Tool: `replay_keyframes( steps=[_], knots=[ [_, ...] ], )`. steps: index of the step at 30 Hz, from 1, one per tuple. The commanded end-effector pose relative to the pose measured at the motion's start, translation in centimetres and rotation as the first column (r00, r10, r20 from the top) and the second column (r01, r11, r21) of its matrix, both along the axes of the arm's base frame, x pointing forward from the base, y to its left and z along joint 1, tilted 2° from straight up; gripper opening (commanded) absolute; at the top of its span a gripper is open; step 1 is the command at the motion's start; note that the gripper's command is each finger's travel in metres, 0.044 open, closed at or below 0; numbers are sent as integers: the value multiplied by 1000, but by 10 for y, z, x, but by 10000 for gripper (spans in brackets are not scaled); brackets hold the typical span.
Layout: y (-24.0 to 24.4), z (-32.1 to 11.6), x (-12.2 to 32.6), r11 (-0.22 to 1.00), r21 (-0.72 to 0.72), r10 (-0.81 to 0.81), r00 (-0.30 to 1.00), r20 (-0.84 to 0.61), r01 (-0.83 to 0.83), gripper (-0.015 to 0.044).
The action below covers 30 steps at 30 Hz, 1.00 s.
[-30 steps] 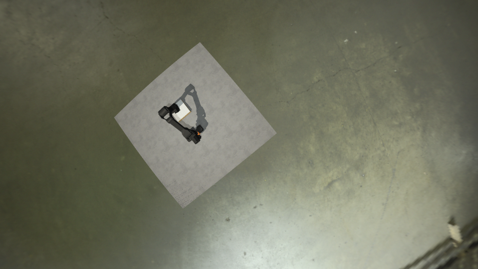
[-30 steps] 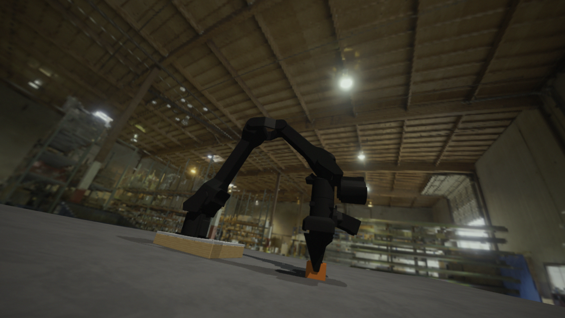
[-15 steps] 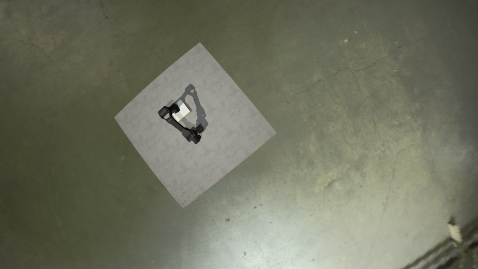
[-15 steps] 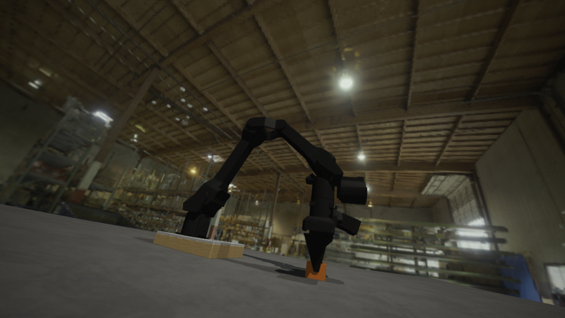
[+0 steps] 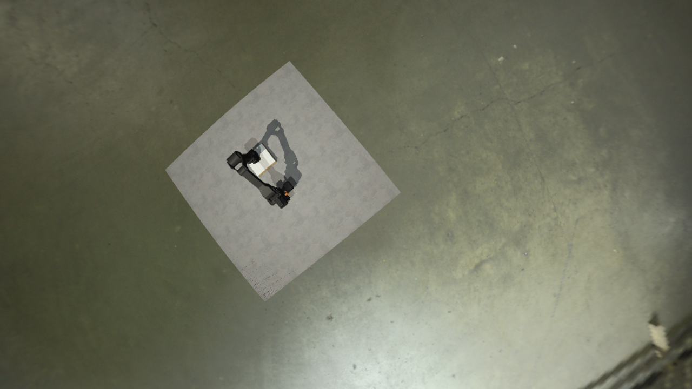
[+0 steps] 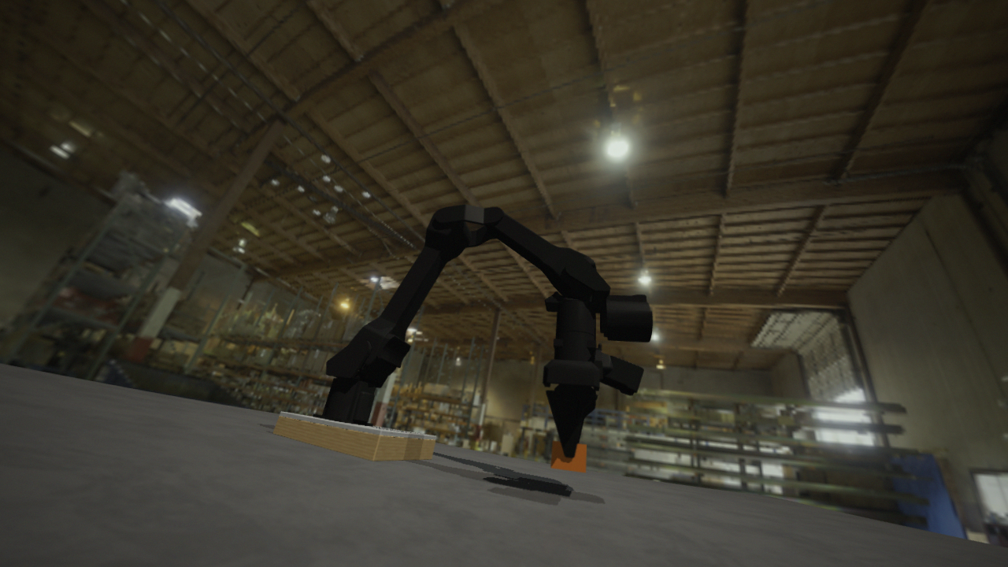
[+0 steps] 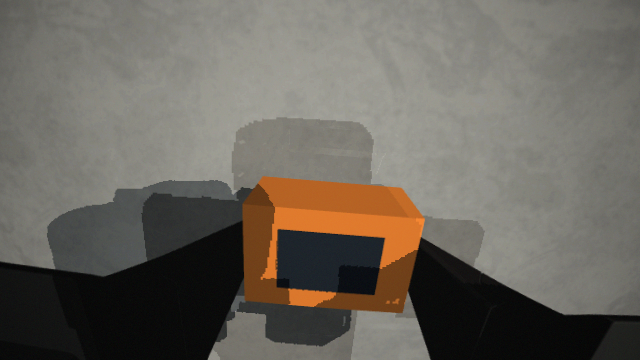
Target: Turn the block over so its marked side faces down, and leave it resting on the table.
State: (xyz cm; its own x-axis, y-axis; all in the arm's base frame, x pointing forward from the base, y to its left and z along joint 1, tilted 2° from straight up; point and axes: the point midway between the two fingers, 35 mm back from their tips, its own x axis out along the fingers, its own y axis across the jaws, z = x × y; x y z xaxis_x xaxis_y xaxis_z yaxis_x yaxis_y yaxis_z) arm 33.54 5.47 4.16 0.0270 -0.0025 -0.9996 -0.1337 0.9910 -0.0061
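The orange block is held between the two black fingers of my gripper, which is shut on it. Its dark rectangular mark faces up toward the wrist camera. The fingers press on the block's two short ends in the wrist view. In the exterior view the block hangs a little above the grey table, with a shadow below it. In the top view the arm hides most of the block. Its underside is hidden.
The arm's base stands on a white-topped wooden board, behind and to the left of the block in the exterior view. The table's edges show on all sides in the top view, well away from the block.
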Motion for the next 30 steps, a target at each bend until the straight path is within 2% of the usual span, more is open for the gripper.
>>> replay_keyframes(
  steps=[1,30],
  knots=[
    [0,-3,-2,1000,6,3,999,39,-3,0],
    [-1,-8,-8,998,66,-13,876,482,-22,0]
  ],
)
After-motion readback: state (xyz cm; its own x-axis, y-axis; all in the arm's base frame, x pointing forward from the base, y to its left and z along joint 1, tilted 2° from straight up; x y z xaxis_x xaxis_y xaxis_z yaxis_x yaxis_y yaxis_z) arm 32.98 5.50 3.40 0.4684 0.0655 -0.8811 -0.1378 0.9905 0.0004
